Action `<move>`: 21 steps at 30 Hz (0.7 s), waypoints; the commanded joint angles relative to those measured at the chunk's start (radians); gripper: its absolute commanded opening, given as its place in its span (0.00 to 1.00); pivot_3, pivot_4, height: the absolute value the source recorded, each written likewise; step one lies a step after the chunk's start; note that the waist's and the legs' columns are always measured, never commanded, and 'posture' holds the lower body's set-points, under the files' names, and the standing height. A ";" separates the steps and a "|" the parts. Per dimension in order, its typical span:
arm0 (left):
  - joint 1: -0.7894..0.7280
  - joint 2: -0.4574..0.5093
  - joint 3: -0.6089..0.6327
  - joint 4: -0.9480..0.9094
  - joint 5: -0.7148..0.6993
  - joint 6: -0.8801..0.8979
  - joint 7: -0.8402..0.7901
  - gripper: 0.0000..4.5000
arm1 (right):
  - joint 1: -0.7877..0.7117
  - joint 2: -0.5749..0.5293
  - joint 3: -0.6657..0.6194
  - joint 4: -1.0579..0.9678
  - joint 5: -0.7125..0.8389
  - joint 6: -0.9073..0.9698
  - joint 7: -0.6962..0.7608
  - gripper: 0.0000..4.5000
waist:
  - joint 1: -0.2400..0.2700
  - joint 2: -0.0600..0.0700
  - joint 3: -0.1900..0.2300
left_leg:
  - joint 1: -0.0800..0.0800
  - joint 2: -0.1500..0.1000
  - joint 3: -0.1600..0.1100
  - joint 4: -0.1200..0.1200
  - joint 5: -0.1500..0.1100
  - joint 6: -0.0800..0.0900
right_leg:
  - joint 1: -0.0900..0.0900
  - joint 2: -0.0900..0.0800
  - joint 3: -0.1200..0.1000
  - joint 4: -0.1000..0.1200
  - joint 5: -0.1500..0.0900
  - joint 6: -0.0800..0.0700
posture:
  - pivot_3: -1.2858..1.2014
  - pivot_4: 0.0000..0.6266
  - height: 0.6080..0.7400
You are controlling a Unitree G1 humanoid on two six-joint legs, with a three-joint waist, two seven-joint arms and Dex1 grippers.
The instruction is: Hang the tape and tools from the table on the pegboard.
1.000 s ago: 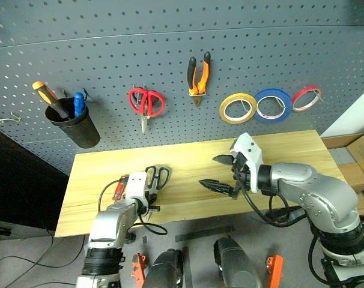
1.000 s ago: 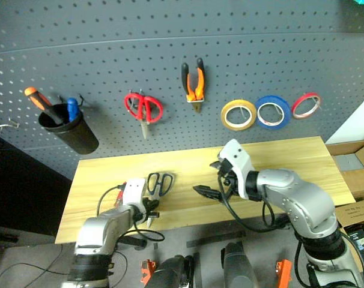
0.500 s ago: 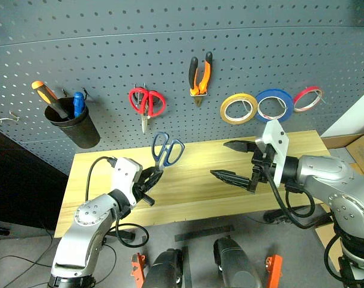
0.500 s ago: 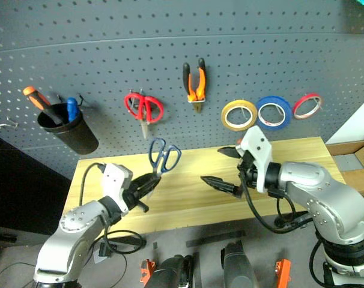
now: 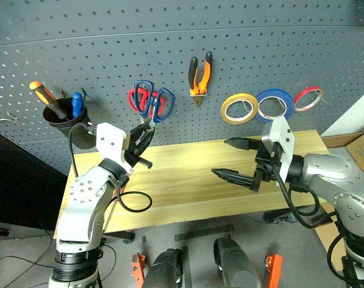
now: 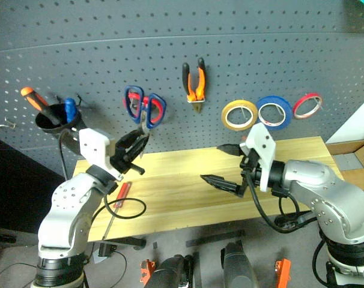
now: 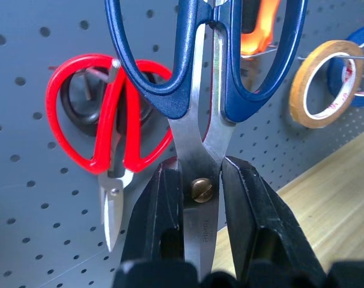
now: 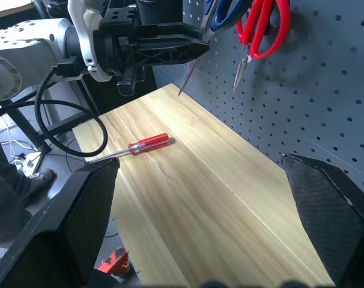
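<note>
At the far left of the pegboard [image 5: 170, 36] a black cup [image 5: 63, 122] is hung, with an orange-and-black-handled screwdriver [image 5: 45, 96] and a blue-handled tool [image 5: 77, 103] stood in it. Beside it, the left claw [image 5: 143, 139] is seen clamped on the blades of the dark-blue-handled scissors [image 5: 152, 99], near the pivot screw, with the handle loops upward and raised close before the pegboard, overlapping the red-handled scissors [image 7: 107, 138] that are hung there. On the counter [image 5: 188, 180], near its left end, the slim red-handled screwdriver [image 6: 122, 191] is left lying flat. Further right on the pegboard, the orange-and-black-handled pliers [image 5: 199, 75] are hung with their nose downward, and next to them the yellow-amber tape [image 5: 238, 108], a blue roll [image 5: 274, 105] and a thin red roll [image 5: 306, 98] are hung in a row. Below these rolls, the right claw [image 5: 236, 159] is held above the counter with its two fingers spread wide and nothing between them.
</note>
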State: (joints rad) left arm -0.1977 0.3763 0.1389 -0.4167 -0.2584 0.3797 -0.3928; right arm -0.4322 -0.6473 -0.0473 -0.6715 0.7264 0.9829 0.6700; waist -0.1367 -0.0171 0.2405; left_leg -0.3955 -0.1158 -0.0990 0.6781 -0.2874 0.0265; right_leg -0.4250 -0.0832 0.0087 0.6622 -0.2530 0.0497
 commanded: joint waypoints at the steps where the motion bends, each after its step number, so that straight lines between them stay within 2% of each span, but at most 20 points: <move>1: 0.002 -0.001 0.009 -0.035 0.016 -0.022 0.030 0.14 | -0.001 -0.016 -0.001 -0.016 0.002 -0.027 -0.001 1.00 | 0.000 0.000 0.000 | 0.000 0.000 0.000 0.000 0.000 0.000 | 0.000 0.000 0.000 0.000 0.000 0.000 | 0.40 0.35 1.00; 8: 0.090 0.005 -0.040 -0.143 0.012 -0.026 0.008 0.14 | 0.007 -0.029 0.005 -0.013 0.003 -0.035 -0.001 1.00 | 0.001 0.000 0.000 | 0.000 0.000 0.001 0.000 0.000 0.000 | 0.000 0.000 0.000 0.000 0.000 0.000 | 0.40 0.35 1.00; 21: 0.075 0.013 0.030 -0.140 -0.008 0.027 0.055 0.14 | -0.015 -0.033 0.022 0.015 -0.001 -0.058 0.010 1.00 | 0.006 0.000 0.000 | 0.000 0.001 0.002 0.001 0.000 0.000 | 0.000 0.001 0.000 0.000 0.000 0.000 | 0.41 0.34 1.00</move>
State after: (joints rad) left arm -0.1129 0.3892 0.1547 -0.5256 -0.2596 0.4115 -0.3471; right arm -0.4250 -0.6757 -0.0161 -0.6427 0.7253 0.9483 0.6756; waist -0.1304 -0.0172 0.2404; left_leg -0.3955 -0.1148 -0.0975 0.6790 -0.2878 0.0266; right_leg -0.4251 -0.0824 0.0090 0.6623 -0.2529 0.0498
